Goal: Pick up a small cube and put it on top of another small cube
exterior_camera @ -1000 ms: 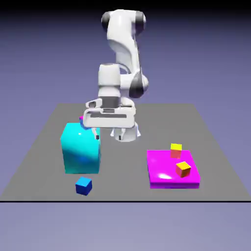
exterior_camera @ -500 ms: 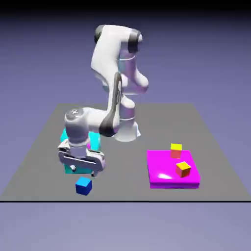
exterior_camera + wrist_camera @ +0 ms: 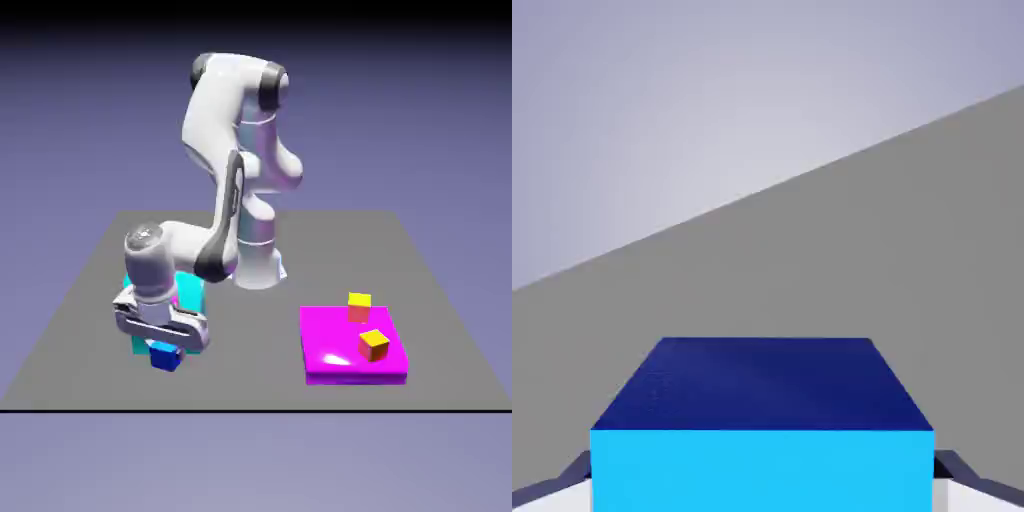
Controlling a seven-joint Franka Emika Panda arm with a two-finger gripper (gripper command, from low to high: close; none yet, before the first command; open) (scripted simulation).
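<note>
The tiny blue cube (image 3: 165,358) sits between the fingers of my gripper (image 3: 162,351), low at the exterior view's left, just in front of the large cyan block (image 3: 190,292). In the hand view the blue cube (image 3: 762,425) fills the lower middle, and a grey fingertip (image 3: 960,474) shows pressed at each of its sides. The gripper is shut on it. The cube seems to hang slightly above the grey table (image 3: 300,250). The tiny magenta-topped cube is hidden behind the arm and the cyan block.
A large flat magenta slab (image 3: 335,345) lies at the exterior view's right, with two yellow-topped small cubes (image 3: 359,301) (image 3: 374,345) on it. My arm's forearm leans over the cyan block.
The gripper came down from above the cyan block to the blue cube and closed on it. The cube now sits higher and slightly further left than half a second ago.
</note>
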